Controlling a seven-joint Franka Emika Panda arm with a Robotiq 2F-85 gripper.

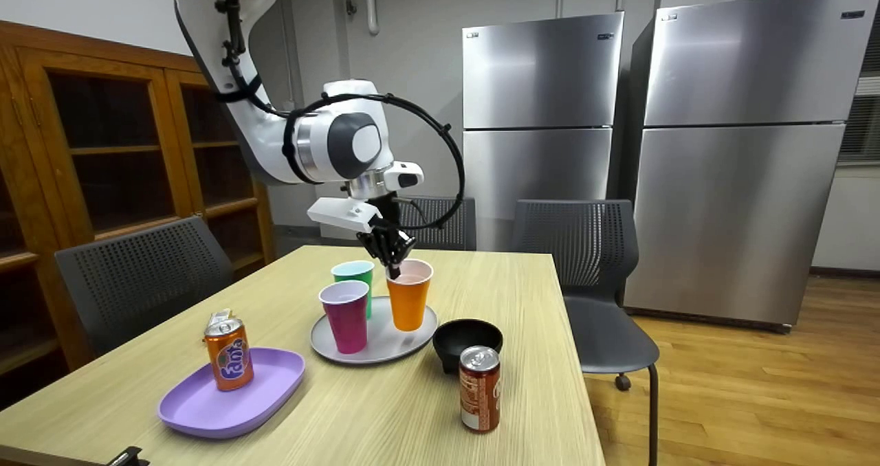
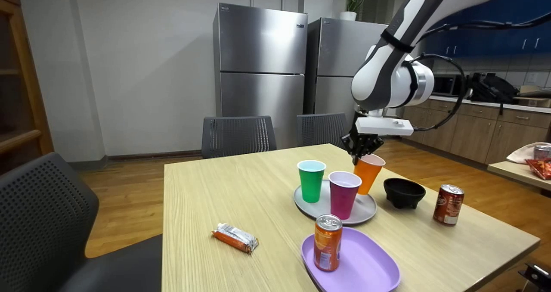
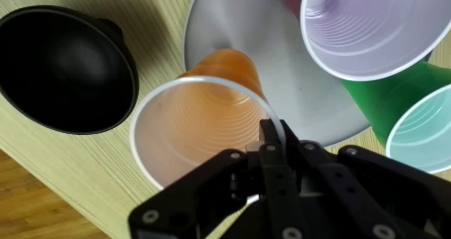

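Your tool (image 3: 278,131) is closed on the rim of the orange plastic cup (image 3: 208,126), pinching its wall from inside and out, on the side facing the green cup (image 3: 384,94); the black bowl (image 3: 70,73) lies opposite. Cup's long axis looks near upright, mouth up, base over the gray plate (image 3: 299,98) on the table (image 1: 495,280); you can't tell whether it touches.

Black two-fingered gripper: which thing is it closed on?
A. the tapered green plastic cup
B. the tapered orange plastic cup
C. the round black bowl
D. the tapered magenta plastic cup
B, since in the wrist view the black two-fingered gripper pinches the edge of the tapered orange plastic cup, one finger inside it and one outside.
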